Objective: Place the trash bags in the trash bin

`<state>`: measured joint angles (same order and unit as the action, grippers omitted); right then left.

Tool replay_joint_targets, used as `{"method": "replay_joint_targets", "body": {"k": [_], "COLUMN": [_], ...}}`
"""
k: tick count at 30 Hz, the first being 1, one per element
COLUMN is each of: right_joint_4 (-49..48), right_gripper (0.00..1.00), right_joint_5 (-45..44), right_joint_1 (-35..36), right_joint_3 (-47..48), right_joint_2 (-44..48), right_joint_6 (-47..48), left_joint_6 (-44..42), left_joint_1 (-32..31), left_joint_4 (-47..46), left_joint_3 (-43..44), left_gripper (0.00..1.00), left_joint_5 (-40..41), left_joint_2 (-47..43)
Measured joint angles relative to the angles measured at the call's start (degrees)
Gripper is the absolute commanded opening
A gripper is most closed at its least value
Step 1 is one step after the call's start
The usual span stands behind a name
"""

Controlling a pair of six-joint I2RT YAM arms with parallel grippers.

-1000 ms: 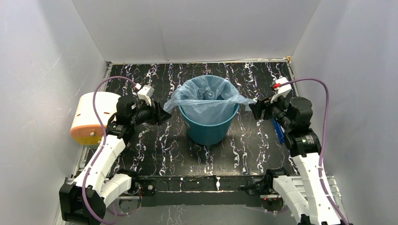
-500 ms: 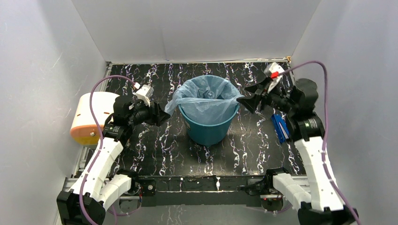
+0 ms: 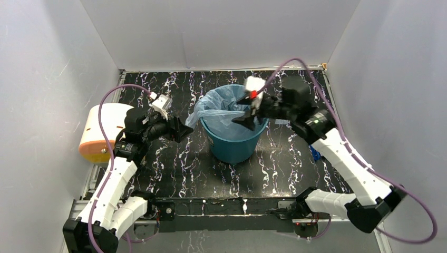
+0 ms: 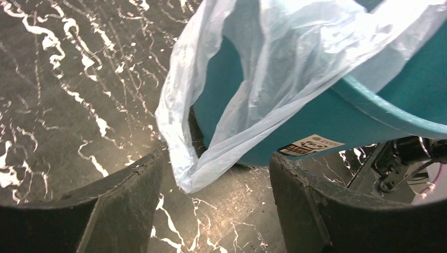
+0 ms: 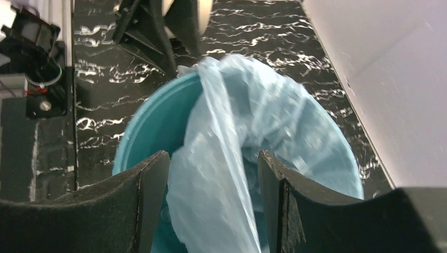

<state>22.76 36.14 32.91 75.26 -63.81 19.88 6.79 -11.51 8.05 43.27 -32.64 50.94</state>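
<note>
Loosely the bag (image 4: 263, 79) droops down the bin's (image 4: 337, 116) side inside the spread left hand (image 4: 216, 158); right hand (image 5: 213, 155), spread, straddles it.

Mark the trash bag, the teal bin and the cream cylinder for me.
trash bag (image 4: 274, 63): left wrist view, fold hanging outside the rim.
trash bin (image 3: 234, 147): top view, front outer wall.
cream cylinder (image 3: 95, 126): top view, curved side.

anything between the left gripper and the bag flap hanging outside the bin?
Nothing visible. The left gripper is open, and the trash bag's loose flap hangs down the teal trash bin's outer wall straight ahead of it.
</note>
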Motion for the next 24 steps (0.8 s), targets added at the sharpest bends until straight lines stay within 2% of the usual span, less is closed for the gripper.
{"method": "replay_joint_targets", "body": {"k": [3, 5, 10, 12, 17, 20, 22, 24], "right_joint_4": [1.4, 2.5, 3.8, 4.0, 3.2, 2.4, 2.4, 2.4], "right_gripper": [0.71, 0.69, 0.59, 0.5, 0.41, 0.31, 0.14, 0.07], "right_joint_5": [-8.1, -12.1, -18.9, -20.7, -23.1, -23.9, -24.0, -24.0], "right_joint_1": [9.2, 12.8, 14.8, 14.8, 14.9, 14.9, 14.9, 14.9], "right_joint_3": [2.0, 2.0, 2.0, 2.0, 2.0, 2.0, 2.0, 2.0], "right_joint_2": [-4.0, -6.0, -8.8, -8.9, -8.9, -8.9, -8.9, -8.9], "right_joint_6": [5.0, 7.7, 12.0, 12.8, 13.6, 13.7, 13.6, 13.6], "left_joint_6": [-1.4, -2.4, -3.7, -3.9, -3.9, -3.9, -3.9, -3.7], "left_joint_1": [0.0, 0.0, 0.0, 0.0, 0.0, 0.0, 0.0, 0.0], "left_joint_4": [-1.2, -1.9, -3.5, -4.2, -5.2, -5.0, -5.0, -5.0], "left_joint_3": [0.0, 0.0, 0.0, 0.0, 0.0, 0.0, 0.0, 0.0], "left_gripper": [0.71, 0.71, 0.69, 0.67, 0.57, 0.47, 0.37, 0.29], "left_joint_5": [-3.0, -4.9, -7.1, -7.2, -7.2, -7.2, -7.2, -7.2], "left_joint_2": [0.5, 1.3, 3.0, 3.5, 5.2, 6.4, 6.9, 7.1]}}
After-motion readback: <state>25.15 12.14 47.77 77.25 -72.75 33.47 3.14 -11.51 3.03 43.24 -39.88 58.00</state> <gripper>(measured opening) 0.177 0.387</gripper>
